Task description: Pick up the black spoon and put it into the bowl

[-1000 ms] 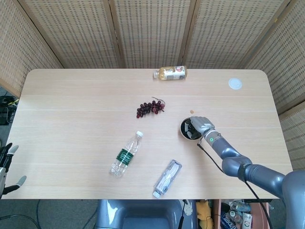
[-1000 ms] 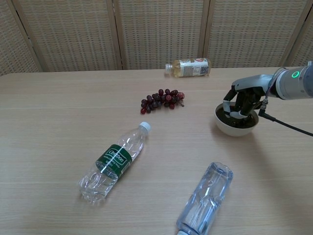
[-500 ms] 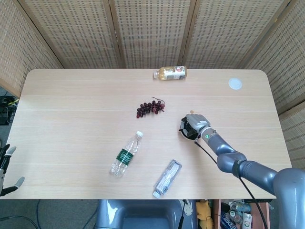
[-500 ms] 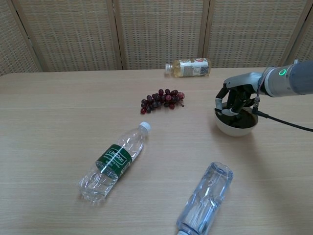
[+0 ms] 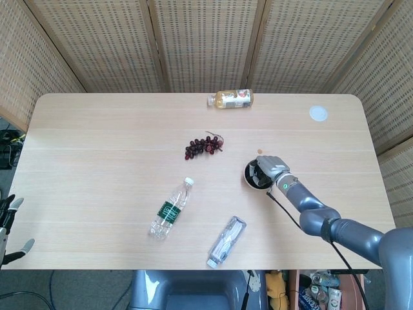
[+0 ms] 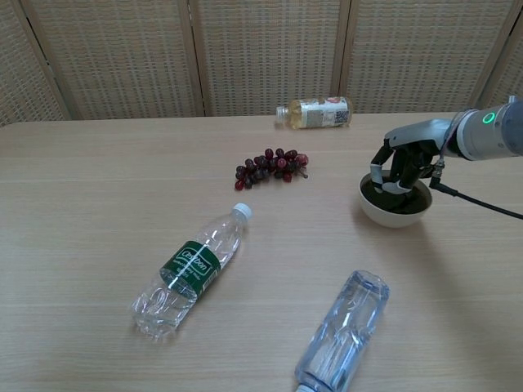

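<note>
Black, pale-tipped fingers of the right hand (image 6: 402, 170) curl down over the bowl (image 6: 395, 211), at the right of the chest view and right of centre in the head view, where the same hand (image 5: 270, 169) covers most of the bowl (image 5: 250, 175). Fingertips dip inside the rim, bunched together, but whether they pinch anything I cannot tell. The black spoon cannot be picked out against the bowl's dark inside; I judge it is either under the fingers or already lying in the bowl, directly below the hand, and its long axis cannot be read. The next move turns on this vertical relation: hand above, bowl beneath, nothing off to the side. The left hand (image 5: 10, 219) sits at the lower left edge of the head view, off the table (image 5: 97, 142), fingers apart and holding nothing, well apart from the bowl.
</note>
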Available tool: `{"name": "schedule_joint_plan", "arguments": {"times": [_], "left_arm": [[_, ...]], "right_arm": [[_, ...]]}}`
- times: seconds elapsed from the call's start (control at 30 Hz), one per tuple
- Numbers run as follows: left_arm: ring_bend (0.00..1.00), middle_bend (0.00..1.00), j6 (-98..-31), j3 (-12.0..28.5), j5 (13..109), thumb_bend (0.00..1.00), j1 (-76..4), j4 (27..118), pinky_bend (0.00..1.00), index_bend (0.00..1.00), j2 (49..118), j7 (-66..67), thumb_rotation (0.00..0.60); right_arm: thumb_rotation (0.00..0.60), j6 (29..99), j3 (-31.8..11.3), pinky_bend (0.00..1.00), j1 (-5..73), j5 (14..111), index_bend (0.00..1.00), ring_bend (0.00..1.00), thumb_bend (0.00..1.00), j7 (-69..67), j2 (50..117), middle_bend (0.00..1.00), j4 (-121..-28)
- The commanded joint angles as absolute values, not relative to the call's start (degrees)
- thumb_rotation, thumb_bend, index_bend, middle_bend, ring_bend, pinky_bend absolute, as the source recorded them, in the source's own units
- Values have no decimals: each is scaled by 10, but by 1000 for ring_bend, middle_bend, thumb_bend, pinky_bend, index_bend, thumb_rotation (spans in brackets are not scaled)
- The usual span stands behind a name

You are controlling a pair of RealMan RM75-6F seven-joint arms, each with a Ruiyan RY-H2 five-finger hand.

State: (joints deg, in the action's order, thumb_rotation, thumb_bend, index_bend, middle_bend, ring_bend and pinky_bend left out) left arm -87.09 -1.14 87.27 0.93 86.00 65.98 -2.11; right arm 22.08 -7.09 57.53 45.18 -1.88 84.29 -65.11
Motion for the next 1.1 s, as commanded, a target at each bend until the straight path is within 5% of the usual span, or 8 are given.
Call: {"name": "schedule_joint_plan", "arguments": {"times": [0.03,0.37,0.83,0.87,1.03,1.1], "left_arm": [[0,0,-872,-11,872,256,10,861,0,0,659,-19,600],[0,0,-878,-13,867,255,18,862,0,0,656,-19,600],[0,0,-878,-12,875,256,15,860,0,0,659,-23,600],[0,0,-878,-12,875,255,14,861,0,0,659,-23,600],[0,0,-879,-11,878,256,14,863,0,0,657,-21,600],[0,0,-881,-11,880,256,14,865,0,0,656,-21,600]], "right_arm": [[600,213,-71,1000,581,448,717,979,740,-21,850,972,-636],[600,198,-78,1000,597,457,717,979,740,-29,880,972,-600],[600,220,-74,1000,576,480,717,979,728,-41,838,972,-669],[600,225,-74,1000,574,483,711,979,698,-40,835,972,-674],[600,254,-73,1000,561,492,520,979,222,-38,820,978,-701],[600,265,-74,1000,557,493,453,979,121,-37,816,981,-712]]}}
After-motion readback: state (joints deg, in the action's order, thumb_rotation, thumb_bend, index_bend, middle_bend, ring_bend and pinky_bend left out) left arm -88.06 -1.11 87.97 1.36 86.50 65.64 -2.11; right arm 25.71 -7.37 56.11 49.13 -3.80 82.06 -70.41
